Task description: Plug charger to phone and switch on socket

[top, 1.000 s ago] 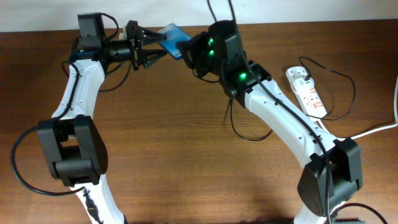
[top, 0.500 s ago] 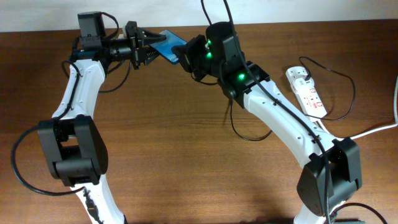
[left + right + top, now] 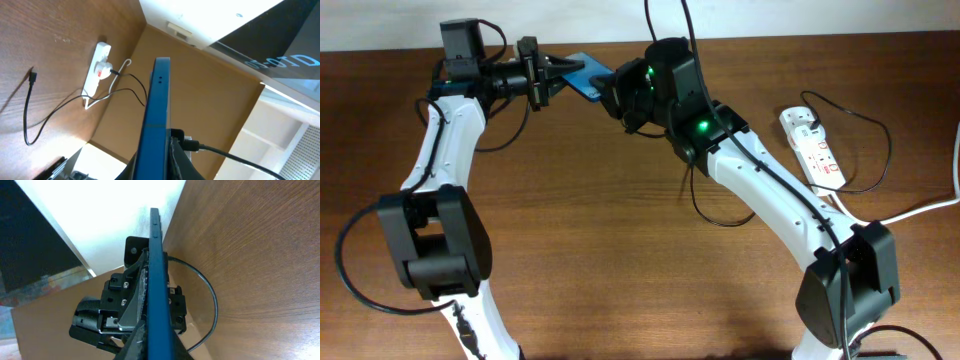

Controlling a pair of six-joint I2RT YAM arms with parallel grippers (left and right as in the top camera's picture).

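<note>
Phone [image 3: 582, 74] is held up off the desk [image 3: 600, 240] near the far edge, caught between both arms. My left gripper [image 3: 563, 75] has closed down to the phone's thickness and clamps its left end. In the right wrist view a ribbed pad of that gripper lies flat against the phone's side. My right gripper [image 3: 610, 90] grips the opposite end, with a finger tight on either face at the bottom of its own camera view.

The socket [image 3: 814, 148] lies well apart on the right side of the desk, its long axis running roughly away from me, and a spot of red shows on it. The charger [image 3: 886, 148] is plugged in there. It loops out to the right and then back under the right arm [image 3: 770, 190]. Its plug tip [image 3: 33, 76] rests loose on the wood, touching neither gripper and nowhere near the phone. The bulk of the right arm sits between the phone and the socket.

From overhead the phone's long axis runs left to right, dipping slightly toward the right gripper, with the blue face turned up. Both wrist cameras see it edge-on as a thin blue blade.
</note>
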